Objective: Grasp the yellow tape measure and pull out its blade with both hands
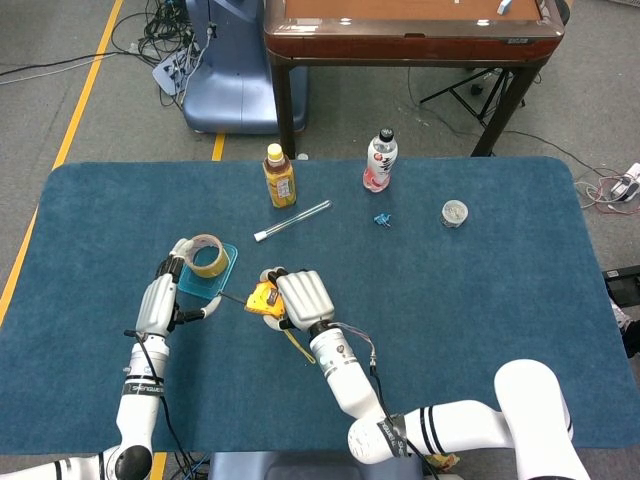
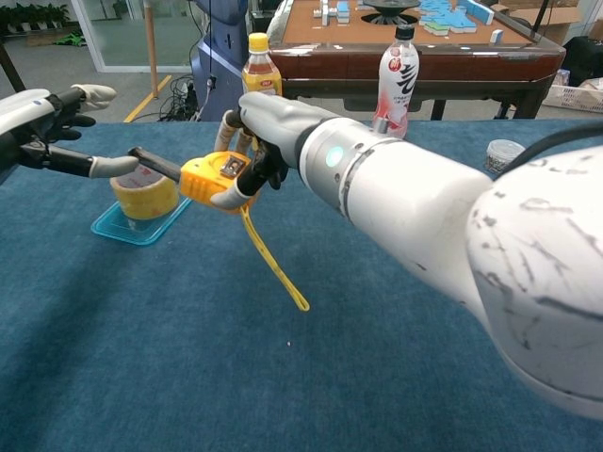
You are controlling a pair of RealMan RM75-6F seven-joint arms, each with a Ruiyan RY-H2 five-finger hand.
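My right hand (image 1: 300, 297) (image 2: 268, 121) grips the yellow tape measure (image 1: 263, 298) (image 2: 219, 179) just above the blue table, left of centre. Its yellow wrist strap (image 2: 273, 264) hangs down to the cloth. A short dark stretch of blade (image 2: 158, 164) (image 1: 232, 298) runs out of the case toward the left. My left hand (image 1: 163, 295) (image 2: 47, 132) has only the tip of its thumb at the blade's end, its other fingers spread.
A roll of tan tape (image 1: 207, 255) stands on a teal tray (image 1: 218, 283) right behind the left hand. Further back are a yellow-capped bottle (image 1: 279, 177), a red-labelled bottle (image 1: 380, 160), a clear tube (image 1: 292, 220), a small blue piece (image 1: 382, 219) and a round tin (image 1: 455, 212).
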